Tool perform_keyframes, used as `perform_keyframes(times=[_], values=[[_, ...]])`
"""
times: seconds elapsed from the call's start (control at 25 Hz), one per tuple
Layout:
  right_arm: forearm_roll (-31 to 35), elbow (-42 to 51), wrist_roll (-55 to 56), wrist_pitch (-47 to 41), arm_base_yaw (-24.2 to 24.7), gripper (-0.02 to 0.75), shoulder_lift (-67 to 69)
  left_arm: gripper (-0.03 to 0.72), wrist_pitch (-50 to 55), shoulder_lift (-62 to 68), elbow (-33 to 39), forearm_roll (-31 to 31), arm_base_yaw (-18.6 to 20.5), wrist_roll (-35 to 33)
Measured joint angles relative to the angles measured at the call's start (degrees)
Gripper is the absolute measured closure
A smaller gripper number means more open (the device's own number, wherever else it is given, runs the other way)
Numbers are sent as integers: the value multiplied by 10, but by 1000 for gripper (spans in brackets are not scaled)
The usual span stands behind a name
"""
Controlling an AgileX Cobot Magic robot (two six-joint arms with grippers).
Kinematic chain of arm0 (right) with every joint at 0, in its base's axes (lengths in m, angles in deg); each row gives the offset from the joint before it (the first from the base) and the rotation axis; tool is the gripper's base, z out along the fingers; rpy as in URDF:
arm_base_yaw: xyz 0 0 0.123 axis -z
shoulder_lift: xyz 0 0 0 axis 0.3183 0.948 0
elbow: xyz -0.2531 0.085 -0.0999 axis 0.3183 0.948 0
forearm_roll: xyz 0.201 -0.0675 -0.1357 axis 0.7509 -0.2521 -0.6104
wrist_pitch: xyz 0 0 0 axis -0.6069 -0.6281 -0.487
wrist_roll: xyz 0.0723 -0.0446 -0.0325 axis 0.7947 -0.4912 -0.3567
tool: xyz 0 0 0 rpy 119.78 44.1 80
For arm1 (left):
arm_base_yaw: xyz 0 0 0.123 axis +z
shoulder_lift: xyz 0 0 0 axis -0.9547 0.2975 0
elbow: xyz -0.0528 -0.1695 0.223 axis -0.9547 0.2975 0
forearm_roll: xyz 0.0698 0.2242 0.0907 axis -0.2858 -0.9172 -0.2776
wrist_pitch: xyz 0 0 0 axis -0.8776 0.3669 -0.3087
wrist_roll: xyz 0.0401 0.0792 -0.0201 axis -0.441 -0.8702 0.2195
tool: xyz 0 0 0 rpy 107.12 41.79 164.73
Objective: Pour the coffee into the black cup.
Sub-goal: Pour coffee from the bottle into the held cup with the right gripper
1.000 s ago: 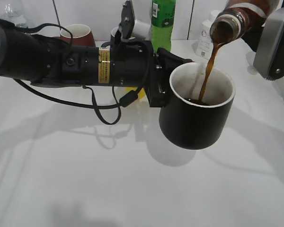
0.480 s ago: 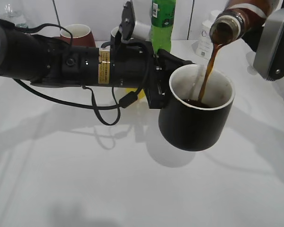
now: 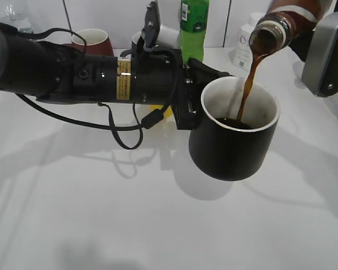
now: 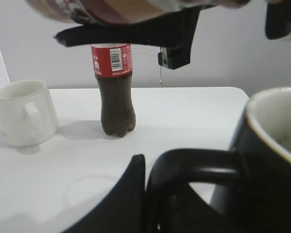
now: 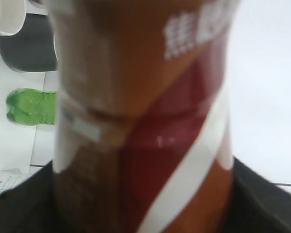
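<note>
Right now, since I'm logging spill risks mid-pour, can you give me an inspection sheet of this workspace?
Surface: white table, no spill seen.
Job's things: coffee bottle tilted, stream falling into the black cup, which is held off the table.
Clutter: green bottle, maroon mug, cola bottle, white mug, white bottle.
Hands: left hand shut on the cup's handle; right hand holds the coffee bottle.
Cables: black cable loops under the left arm, hanging low over the table.
Surroundings: white tiled wall.
</note>
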Motion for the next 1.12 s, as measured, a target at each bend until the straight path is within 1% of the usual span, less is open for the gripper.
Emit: perform_keyframes(times=[1.12], values=[[2, 0, -26, 0, 0, 205, 0, 649, -1, 0, 0, -1, 0, 0]])
